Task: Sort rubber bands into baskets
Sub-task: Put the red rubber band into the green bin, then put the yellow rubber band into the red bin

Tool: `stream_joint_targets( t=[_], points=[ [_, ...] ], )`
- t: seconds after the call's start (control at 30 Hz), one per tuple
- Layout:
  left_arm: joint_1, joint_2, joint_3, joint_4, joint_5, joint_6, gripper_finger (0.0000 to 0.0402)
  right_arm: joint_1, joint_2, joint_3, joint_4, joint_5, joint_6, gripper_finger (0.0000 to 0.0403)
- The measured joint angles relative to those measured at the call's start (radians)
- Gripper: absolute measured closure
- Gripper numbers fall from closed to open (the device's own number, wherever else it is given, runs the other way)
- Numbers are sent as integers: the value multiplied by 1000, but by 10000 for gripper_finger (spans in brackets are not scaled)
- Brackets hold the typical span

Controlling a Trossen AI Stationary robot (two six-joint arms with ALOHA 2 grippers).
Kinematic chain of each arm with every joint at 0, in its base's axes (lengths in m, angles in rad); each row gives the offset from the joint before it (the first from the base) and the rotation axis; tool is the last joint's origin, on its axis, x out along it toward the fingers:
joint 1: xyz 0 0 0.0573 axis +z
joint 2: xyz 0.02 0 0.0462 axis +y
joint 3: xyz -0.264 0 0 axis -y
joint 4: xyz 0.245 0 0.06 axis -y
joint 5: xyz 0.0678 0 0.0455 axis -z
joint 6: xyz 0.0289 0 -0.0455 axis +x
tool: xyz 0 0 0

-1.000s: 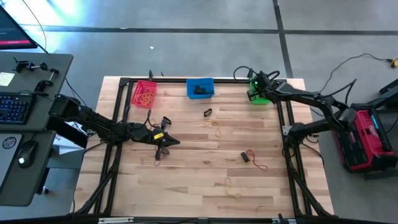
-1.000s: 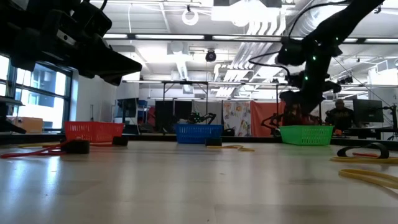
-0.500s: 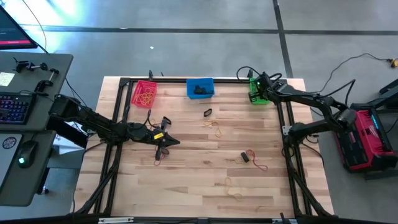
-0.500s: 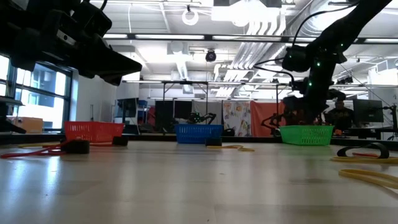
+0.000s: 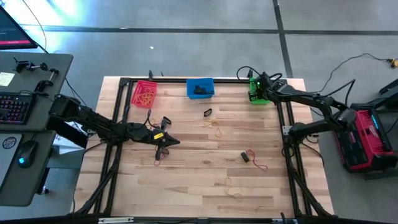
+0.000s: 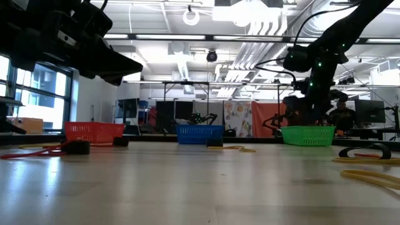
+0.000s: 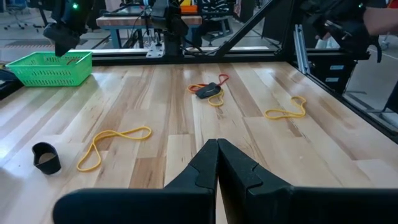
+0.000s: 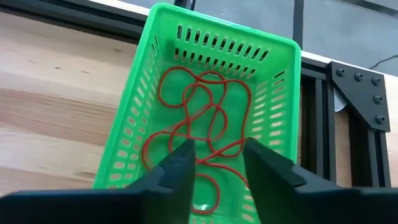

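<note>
Red-orange bands [image 8: 205,134] lie in green basket [image 8: 134,134], partly hidden by parted, empty right gripper [image 8: 216,163]; left gripper [image 7: 217,149] closed.

Grey floor [image 5: 186,50], desk [image 5: 25,112] with keyboard [image 5: 13,107]

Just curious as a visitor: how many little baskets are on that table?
3, along the far edge: red-pink basket towards the left arm's side, blue basket in the middle, green basket under the right arm's tool. The green one is partly hidden by the right arm.
</note>
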State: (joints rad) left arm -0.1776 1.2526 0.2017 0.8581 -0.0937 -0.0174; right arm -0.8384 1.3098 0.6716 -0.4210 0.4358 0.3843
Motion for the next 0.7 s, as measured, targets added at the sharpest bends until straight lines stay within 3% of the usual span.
stream_joint_targets(
  t=[0.1, 0.2, 0.3, 0.47, 0.7],
  points=[
    [0, 0, 0, 0, 0, 1, 401, 0, 0, 7, -6, -20, -21, 249],
    [0, 0, 0, 8, -38, 2, 401, 2, -1, 48, -42, -78, -54, 244],
    [0, -8, 0, 21, -96, 7, 401, 33, -15, 108, -93, -117, -85, 282],
    [0, -44, 0, 12, -92, 29, 402, 134, -51, 149, -39, -122, -151, 389],
    [0, -164, 1, -133, -59, 29, 401, 290, -56, 149, 107, -118, -158, 397]
  ],
)
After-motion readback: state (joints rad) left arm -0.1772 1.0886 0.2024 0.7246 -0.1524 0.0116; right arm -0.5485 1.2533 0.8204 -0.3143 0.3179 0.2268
